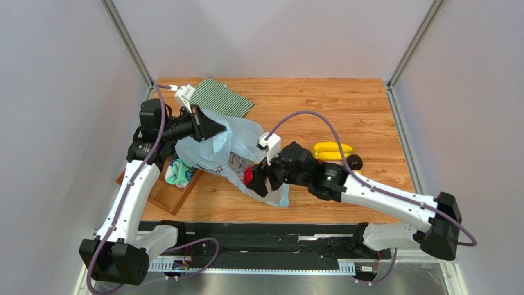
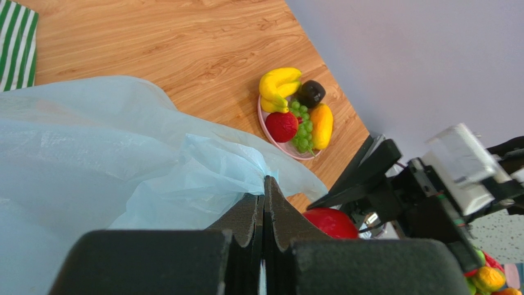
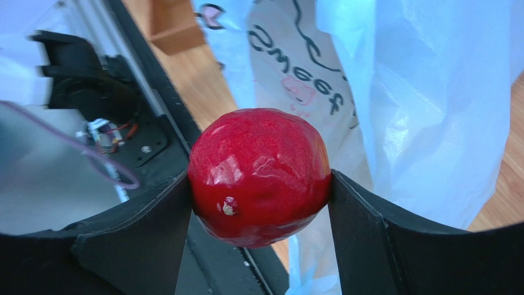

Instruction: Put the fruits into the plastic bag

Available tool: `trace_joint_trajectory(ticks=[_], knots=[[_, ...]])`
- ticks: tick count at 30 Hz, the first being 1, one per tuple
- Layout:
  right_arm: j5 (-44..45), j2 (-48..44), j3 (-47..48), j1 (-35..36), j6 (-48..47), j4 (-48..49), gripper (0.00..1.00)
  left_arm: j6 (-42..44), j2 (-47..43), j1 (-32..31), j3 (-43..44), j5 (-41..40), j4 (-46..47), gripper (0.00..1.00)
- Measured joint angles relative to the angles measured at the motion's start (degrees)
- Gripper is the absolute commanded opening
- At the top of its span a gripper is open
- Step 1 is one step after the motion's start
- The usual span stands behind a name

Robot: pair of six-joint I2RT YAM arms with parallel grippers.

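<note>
My left gripper [image 1: 212, 129] is shut on an edge of the pale-blue plastic bag [image 1: 237, 144] and holds it up at the table's left; the wrist view shows the jaws [image 2: 264, 190] closed on the bag's film [image 2: 123, 160]. My right gripper [image 1: 257, 179] is shut on a red apple [image 1: 248, 177] beside the bag's near side. In the right wrist view the apple [image 3: 258, 175] sits between the fingers in front of the bag [image 3: 400, 110]. A banana [image 2: 280, 86], avocado [image 2: 310, 93], red fruit [image 2: 281, 126], grapes [image 2: 301, 126] and mango [image 2: 321, 126] lie on a pink plate [image 2: 289, 149].
A green striped cloth [image 1: 221, 98] lies at the back left. A wooden tray [image 1: 166, 193] with rolled teal-white socks [image 1: 179, 173] sits at the left front, partly under the bag. The right arm covers most of the plate in the top view; the banana [image 1: 332, 150] and avocado [image 1: 355, 162] show.
</note>
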Motion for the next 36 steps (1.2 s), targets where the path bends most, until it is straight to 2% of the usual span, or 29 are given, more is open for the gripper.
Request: trace_joint_trajectory(ticks=[12,17,22,29,34,36], knots=[[22.3,15.2,9.7,-0.1,2.8,-9.4,0.49,-0.2,0.0,0.0,-0.1,1.0,0.5,0.00],[28.2,20.2,13.1,-1.0,4.2,-9.5,0.50,-1.4,0.1,0.0,-1.0,3.1,2.3,0.00],[28.7,26.4,16.3,-2.0,4.6,-5.8,0.52,-3.4,1.1,0.0,-1.8,5.7,4.8,0.00],[24.1,33.3,16.8,-3.0,6.3,2.9,0.55,-5.7,1.5,0.0,-2.6,8.3,7.7,0.00],[22.3,37.5,16.8,-3.9,7.7,5.5,0.55,-7.0,1.5,0.0,-3.1,9.6,9.6,0.00],[21.8,38.5,16.7,-4.5,8.0,5.9,0.59,-7.3,1.5,0.0,-3.2,9.8,9.9,0.00]])
